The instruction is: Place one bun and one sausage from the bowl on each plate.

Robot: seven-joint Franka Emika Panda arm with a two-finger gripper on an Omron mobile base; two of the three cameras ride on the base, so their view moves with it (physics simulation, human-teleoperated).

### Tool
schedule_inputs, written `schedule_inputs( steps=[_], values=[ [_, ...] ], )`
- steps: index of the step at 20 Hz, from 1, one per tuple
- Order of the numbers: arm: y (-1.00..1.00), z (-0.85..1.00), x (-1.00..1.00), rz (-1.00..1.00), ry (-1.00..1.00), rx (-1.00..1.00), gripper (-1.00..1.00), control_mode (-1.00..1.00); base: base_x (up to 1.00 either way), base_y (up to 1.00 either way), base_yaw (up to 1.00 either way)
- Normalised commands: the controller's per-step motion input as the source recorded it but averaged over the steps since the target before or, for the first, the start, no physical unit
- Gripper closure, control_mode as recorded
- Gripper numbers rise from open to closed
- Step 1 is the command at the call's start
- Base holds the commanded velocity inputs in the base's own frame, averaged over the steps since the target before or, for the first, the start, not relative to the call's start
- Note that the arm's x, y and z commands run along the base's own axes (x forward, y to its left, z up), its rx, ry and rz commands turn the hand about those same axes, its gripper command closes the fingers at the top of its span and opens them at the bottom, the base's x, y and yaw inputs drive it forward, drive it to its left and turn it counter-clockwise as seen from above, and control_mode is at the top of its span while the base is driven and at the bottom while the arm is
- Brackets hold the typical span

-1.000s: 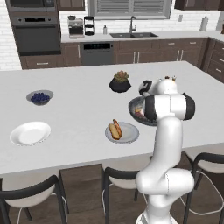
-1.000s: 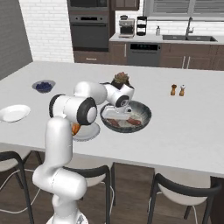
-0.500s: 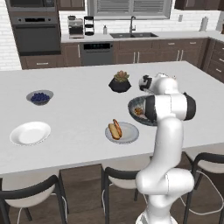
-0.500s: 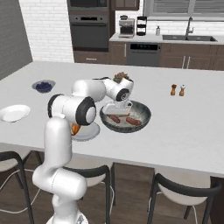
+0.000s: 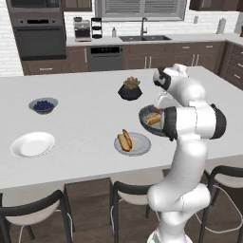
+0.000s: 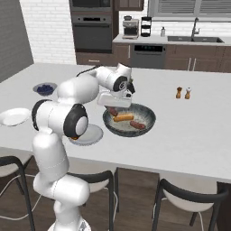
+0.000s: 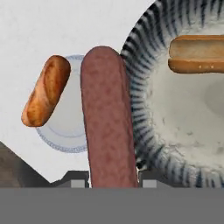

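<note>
The hand (image 6: pixel 113 106) hangs over the near-left rim of the bowl (image 6: pixel 149 122), with a dark sausage end showing just beneath it. Inside the bowl, just right of the hand, lie a bun (image 6: pixel 123 118) and another sausage (image 6: pixel 137 125). A grey plate (image 6: pixel 90 135) sits below-left of the hand on the desk (image 6: pixel 189 131), partly behind the arm.

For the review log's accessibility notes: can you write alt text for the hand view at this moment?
A reddish-brown sausage is clamped between the shut jaws and runs up the middle of the frame. Behind it to the left, a bun lies on a small grey plate on the white counter; to the right is the speckled-rimmed bowl holding another bun.
</note>
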Motion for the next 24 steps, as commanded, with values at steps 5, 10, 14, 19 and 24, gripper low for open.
schedule_inputs(
  steps=[5,10,14,19,24],
  values=[
    [0.77,0.10,-0.88,-0.43,-0.01,-0.06,1.00,-1.00,0.00,0.00,0.00],
    [0.89,-0.05,-0.53,-0.43,0.03,-0.16,1.00,-1.00,0.00,0.00,0.00],
    [0.88,-0.30,-0.08,-0.41,0.03,-0.25,1.00,-1.00,0.00,0.00,0.00],
    [0.14,-0.39,0.20,-0.10,0.13,-0.09,1.00,-1.00,0.00,0.00,0.00],
    [-0.01,-0.17,0.56,-0.02,0.05,0.00,1.00,-1.00,0.00,0.00,0.00]
  ],
)
